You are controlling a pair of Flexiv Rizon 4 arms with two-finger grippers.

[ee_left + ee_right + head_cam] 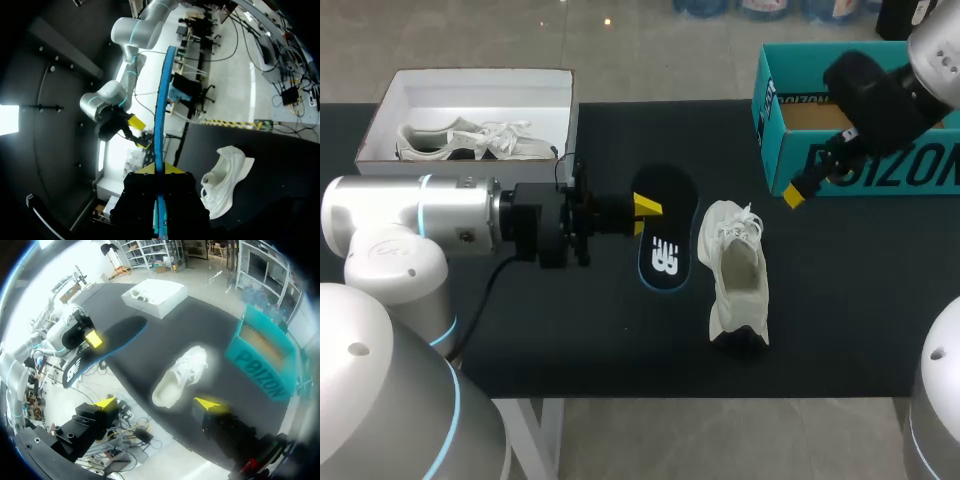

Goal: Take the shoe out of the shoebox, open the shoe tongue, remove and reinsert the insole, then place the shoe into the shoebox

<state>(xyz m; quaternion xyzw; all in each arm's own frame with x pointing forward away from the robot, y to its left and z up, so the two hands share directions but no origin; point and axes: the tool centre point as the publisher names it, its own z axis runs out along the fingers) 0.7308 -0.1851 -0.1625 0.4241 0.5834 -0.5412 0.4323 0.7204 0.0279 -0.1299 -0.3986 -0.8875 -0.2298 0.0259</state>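
The shoe (737,275) lies on the desk (860,300), insole (670,245) in the left pincer (643,215) just left of it; shoebox (880,170) behind right, box (380,125) holding another shoe (465,142) behind left

A table (840,330) under a flat black cover is taking up the whole work area, and the same dark surface is showing in the right wrist view (200,330). At its far left corner an open white box (470,90) is sitting with no lid on it. A second sneaker (460,142) is lying on its side inside that box, against the near wall. It is white, and its loose laces are trailing toward the box's right wall. The right wrist view is showing the box (165,302) at the table's far end, with the sneaker (136,293) a pale shape inside it.
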